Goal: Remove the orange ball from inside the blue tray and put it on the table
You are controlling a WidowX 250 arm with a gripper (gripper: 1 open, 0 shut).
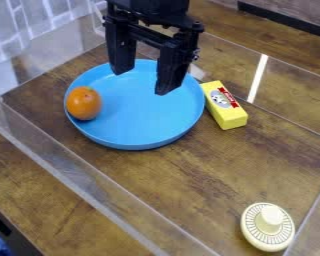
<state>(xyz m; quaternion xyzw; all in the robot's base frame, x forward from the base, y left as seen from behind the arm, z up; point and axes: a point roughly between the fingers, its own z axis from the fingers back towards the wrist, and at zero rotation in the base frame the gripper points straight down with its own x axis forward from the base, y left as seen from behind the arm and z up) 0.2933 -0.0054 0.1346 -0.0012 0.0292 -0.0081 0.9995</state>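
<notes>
Hanging over the big blue tray [136,120], the black gripper [144,80] points down in the camera view. Its two fingers are wide apart, and I can see blue tray in the gap between them. They are not holding anything. The orange ball [84,103] is small and shiny, like a little orange, with a tiny dimple in it. It sits inside the blue tray, close to the rim, on the left side of the view. The fingers are not touching it. The blue tray is round, with a low edge, and it sits on the brown wood table [190,195]. Just beside the tray, on the right side of the view, is a yellow block [223,105] with a red and white picture on it. A cream round disc [268,227] with a bump in the middle is near the bottom right corner, well apart from the tray. A see-through wall [107,183] runs slanting past the tray, on the side near the bottom
</notes>
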